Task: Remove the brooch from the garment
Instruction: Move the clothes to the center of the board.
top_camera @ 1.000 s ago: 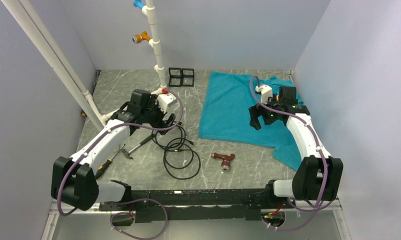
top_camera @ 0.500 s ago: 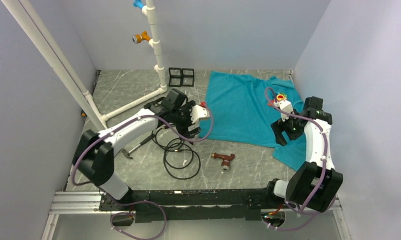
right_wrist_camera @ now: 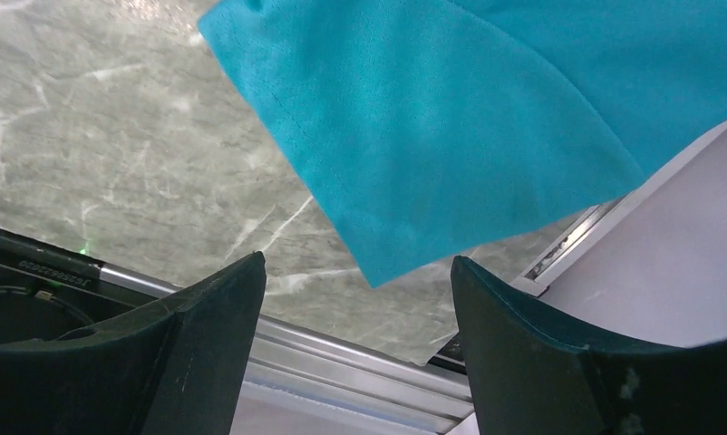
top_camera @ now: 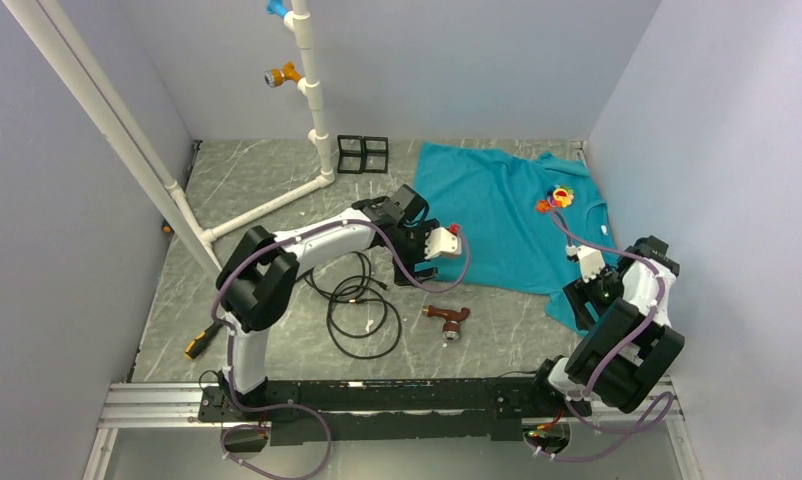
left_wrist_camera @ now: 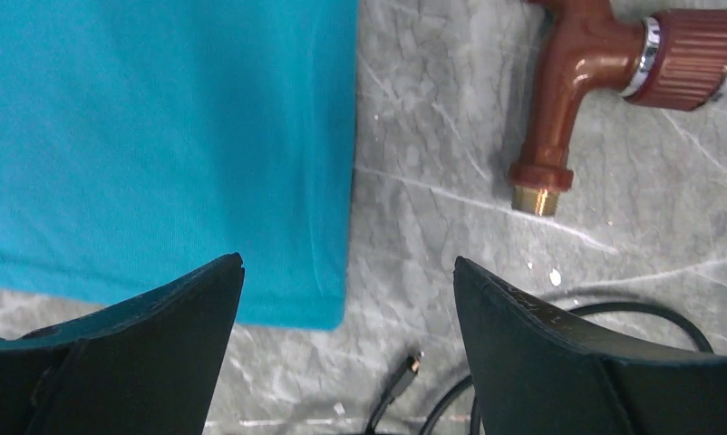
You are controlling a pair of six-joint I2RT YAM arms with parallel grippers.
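Your left gripper (left_wrist_camera: pixel 346 272) hangs open, empty, at the T-shirt's (top_camera: pixel 487 215) near-left corner; your right gripper (right_wrist_camera: pixel 355 263) likewise at its near-right corner. The brooch (top_camera: pixel 560 197) sits far-right.

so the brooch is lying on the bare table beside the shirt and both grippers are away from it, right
No. The brooch lies on the garment, toward its far right, not on the bare table; the top external view shows it. The left gripper and the right gripper are indeed away from it, at the garment's near corners.
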